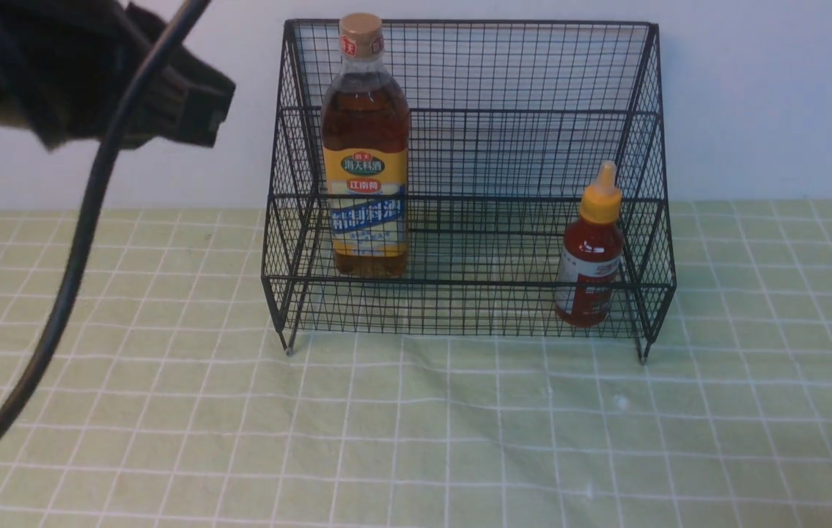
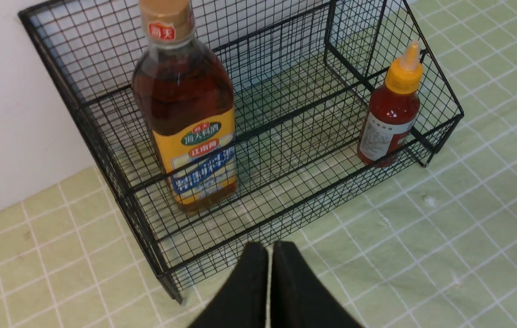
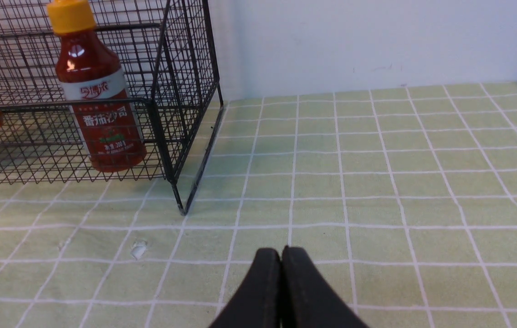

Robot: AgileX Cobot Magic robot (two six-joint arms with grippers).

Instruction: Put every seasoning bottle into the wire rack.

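Note:
The black wire rack (image 1: 474, 111) stands at the back against the wall. The tall amber bottle (image 1: 365, 147) with tan cap stands upright inside it at the left, on the rear tier. The small red sauce bottle (image 1: 590, 257) with yellow nozzle stands upright in the front tier at the right end. My left gripper (image 2: 269, 248) is shut and empty, hovering above the cloth in front of the rack's (image 2: 313, 197) left part. My right gripper (image 3: 281, 253) is shut and empty, low over the cloth to the right of the rack (image 3: 167, 136) and apart from the red bottle (image 3: 99, 114).
A green checked cloth (image 1: 416, 440) covers the table. My left arm (image 1: 93, 73) and its black cable (image 1: 71, 279) hang blurred across the front view's upper left. A white wall (image 1: 767, 95) closes the back. A small white fleck (image 3: 139, 249) lies on the cloth.

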